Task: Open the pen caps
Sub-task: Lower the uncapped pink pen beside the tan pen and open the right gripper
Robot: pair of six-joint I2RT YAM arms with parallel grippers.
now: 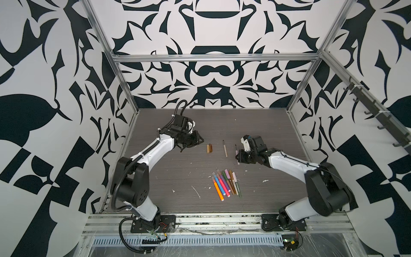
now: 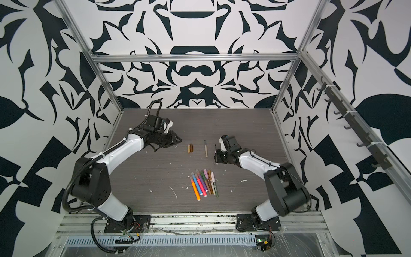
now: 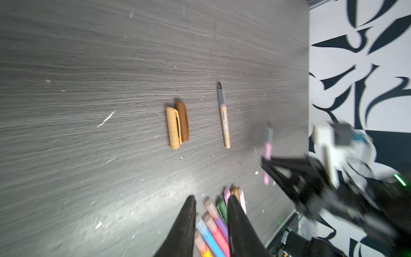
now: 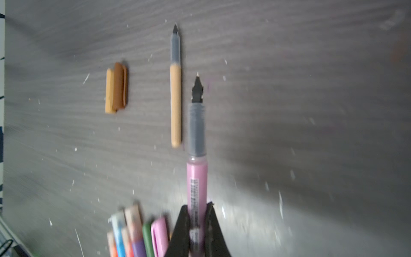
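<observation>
Right wrist view: clamping the right hand shut on a slim glossy pink plastic pen, uncapped, grey ribbed neck and black pointed nib jutting forward; sticker print blurring beyond reading. Holding the left hand narrowly parted and empty above the grey wood-grain surface. Showing a stubby tan clip cap and brown cap lying touching there, near a slim uncapped tan plastic pen. Reaching inward with both elbows bent.

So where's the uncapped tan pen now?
In both top views the tan pen lies near the middle, between two loose caps on its left and the right pincer.
</observation>
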